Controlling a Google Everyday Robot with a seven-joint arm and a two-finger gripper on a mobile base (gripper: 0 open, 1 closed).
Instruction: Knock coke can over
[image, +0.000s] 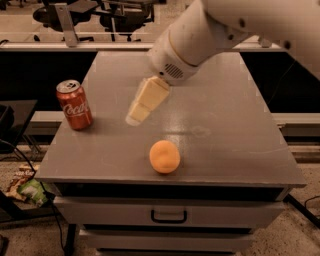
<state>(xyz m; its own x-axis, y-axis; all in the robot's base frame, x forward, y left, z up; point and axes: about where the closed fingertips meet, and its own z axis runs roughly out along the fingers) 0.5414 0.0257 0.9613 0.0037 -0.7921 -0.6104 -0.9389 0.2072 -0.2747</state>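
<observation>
While coke can (74, 105) stands upright, claw (135, 118) hovers nearby, apart, its state unclear.

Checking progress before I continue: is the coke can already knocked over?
No, the coke can stands upright near the table's left edge, and the gripper hangs to its right, not touching it.

White arm (235, 25): smooth rounded shells with a couple of small dark dots on the upper casing. Wrist housing (172, 60) is bulbous, with a thin tan seam ring and a patch of small vent holes. Gripper (137, 112) is pale cream, blocky and tapering, sticking out below the wrist housing over the middle of the grey table (240, 140).
</observation>
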